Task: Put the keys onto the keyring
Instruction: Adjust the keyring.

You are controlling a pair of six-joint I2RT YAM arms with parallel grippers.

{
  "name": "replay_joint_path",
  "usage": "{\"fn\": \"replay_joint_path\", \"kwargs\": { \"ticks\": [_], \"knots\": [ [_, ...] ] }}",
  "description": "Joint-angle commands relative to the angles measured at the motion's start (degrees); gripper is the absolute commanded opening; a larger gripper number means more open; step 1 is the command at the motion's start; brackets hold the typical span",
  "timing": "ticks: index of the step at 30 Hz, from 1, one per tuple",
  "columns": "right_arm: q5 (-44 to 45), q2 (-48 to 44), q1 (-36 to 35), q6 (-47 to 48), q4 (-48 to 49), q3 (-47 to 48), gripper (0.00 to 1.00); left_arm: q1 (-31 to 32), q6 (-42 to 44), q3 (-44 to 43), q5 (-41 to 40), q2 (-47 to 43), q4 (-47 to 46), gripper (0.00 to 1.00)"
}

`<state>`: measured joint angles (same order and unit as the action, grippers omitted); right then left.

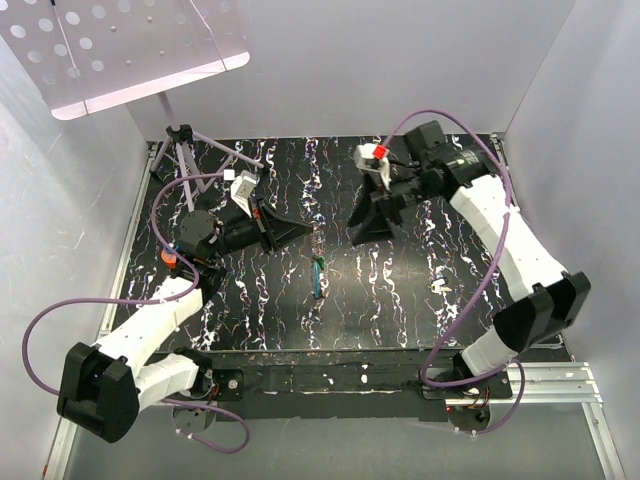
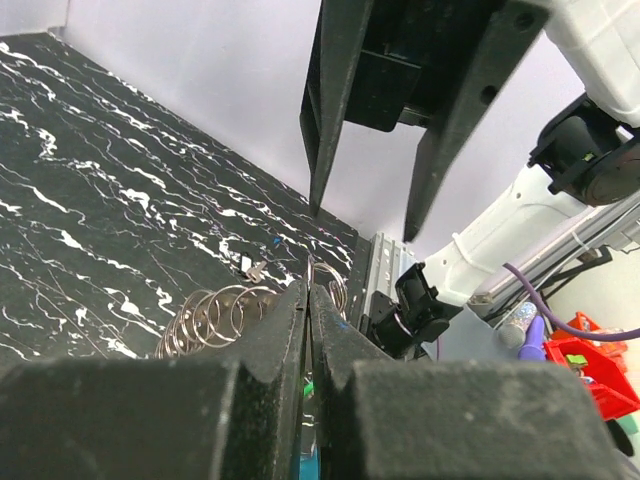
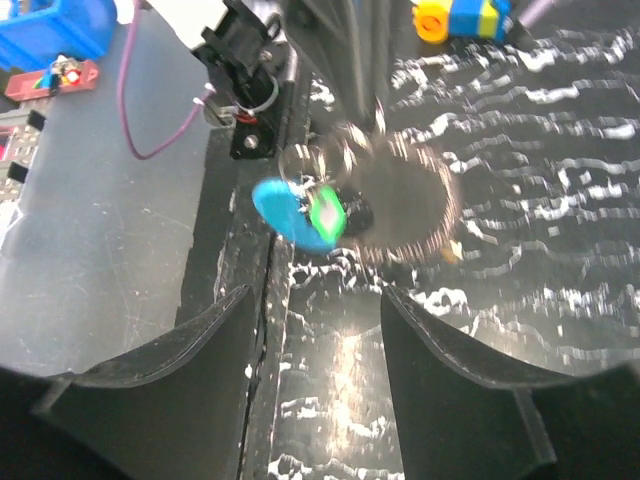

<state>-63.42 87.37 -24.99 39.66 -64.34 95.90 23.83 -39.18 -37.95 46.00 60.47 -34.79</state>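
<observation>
My left gripper (image 1: 305,233) is shut on the thin wire keyring (image 1: 317,244). In the left wrist view the wire stands up between the closed fingertips (image 2: 312,272), with blurred silvery loops (image 2: 215,315) beside them. A blue key (image 3: 290,215) and a teal-green key (image 3: 327,212) hang just under the ring; in the top view they show as a teal-blue streak (image 1: 318,275). My right gripper (image 1: 358,232) is open and empty, facing the left one, with the keys just beyond its fingertips (image 3: 245,300). No yellow-orange key head is clearly visible.
A small pale metal piece (image 2: 255,268) lies on the black marbled table (image 1: 400,300) past the ring. A perforated music stand (image 1: 130,50) on a tripod (image 1: 185,150) stands at the back left. White walls enclose the table. A metal rail (image 1: 570,385) runs along the front right.
</observation>
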Motion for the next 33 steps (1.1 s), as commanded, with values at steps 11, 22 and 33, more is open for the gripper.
{"fn": "replay_joint_path", "kwargs": {
  "ticks": [11,22,33],
  "knots": [
    [2.16,7.99,-8.49,-5.73,4.57,10.8,0.61,-0.11,-5.2,2.27,-0.47,1.58,-10.56,0.0],
    [-0.04,9.57,-11.83,-6.79,5.19,9.66,0.61,-0.28,-4.42,3.24,-1.52,0.27,-10.74,0.0],
    [-1.62,8.16,-11.83,-5.91,4.66,7.81,0.59,-0.19,-1.43,3.76,-5.48,-1.84,-7.23,0.0]
  ]
}}
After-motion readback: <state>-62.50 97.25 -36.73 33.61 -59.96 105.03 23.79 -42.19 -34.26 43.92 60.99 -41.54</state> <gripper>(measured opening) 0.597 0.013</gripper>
